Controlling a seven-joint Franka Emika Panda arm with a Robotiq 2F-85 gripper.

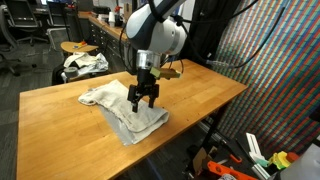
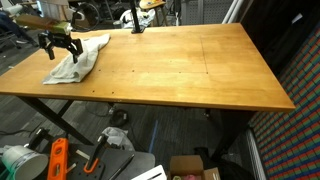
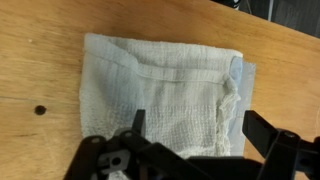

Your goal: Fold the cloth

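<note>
Over the cloth (image 1: 127, 123), wide-jawed claw (image 1: 143, 104)

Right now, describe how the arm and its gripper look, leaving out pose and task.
The arm is glossy white, with rounded, bulbous housings and dark bands at the joints. The gripper below it is matte black: a blocky body carrying two linked fingers, which look angular in the wrist view. No markings are legible.
</note>
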